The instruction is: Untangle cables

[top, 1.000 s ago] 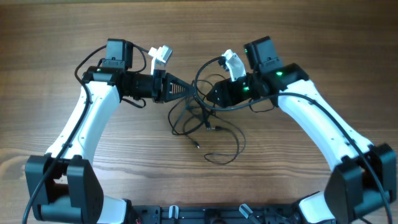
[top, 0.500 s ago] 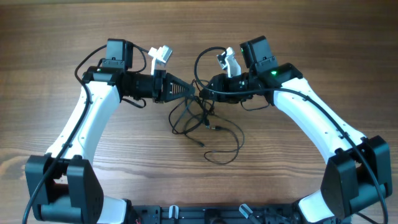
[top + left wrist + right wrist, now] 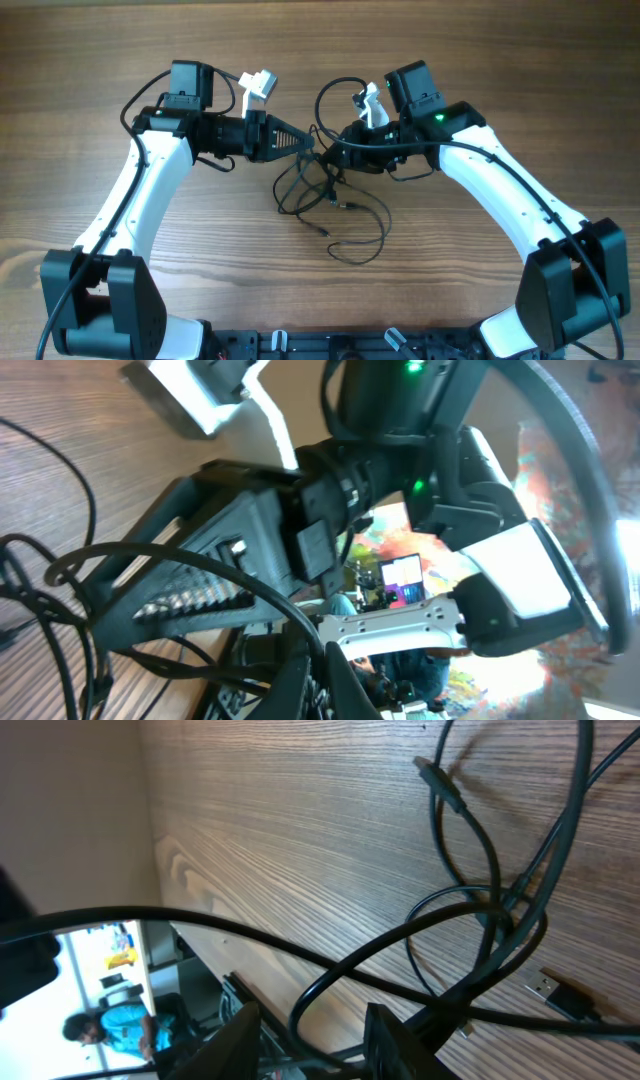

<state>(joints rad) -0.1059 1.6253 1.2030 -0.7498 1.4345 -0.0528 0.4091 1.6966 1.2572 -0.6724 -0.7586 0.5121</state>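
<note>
The cables (image 3: 322, 195) are several thin black cords tangled on the wooden table (image 3: 480, 60) between my arms, with one loop trailing toward the front (image 3: 372, 245). My left gripper (image 3: 311, 150) points right and is shut on a cable strand at the tangle's top; in the left wrist view its fingers (image 3: 325, 682) pinch that strand. My right gripper (image 3: 336, 156) faces it, almost touching. In the right wrist view its fingers (image 3: 315, 1035) are apart, with a cable loop (image 3: 470, 910) between them and a USB plug (image 3: 560, 990) beside them.
The wooden table edge and the arm bases (image 3: 110, 290) lie toward the front. The right arm's body (image 3: 420, 450) fills the left wrist view, close in front of the left gripper.
My right gripper has turned and moved left, toward the left gripper. The left arm has stayed nearly still, holding its strand.
</note>
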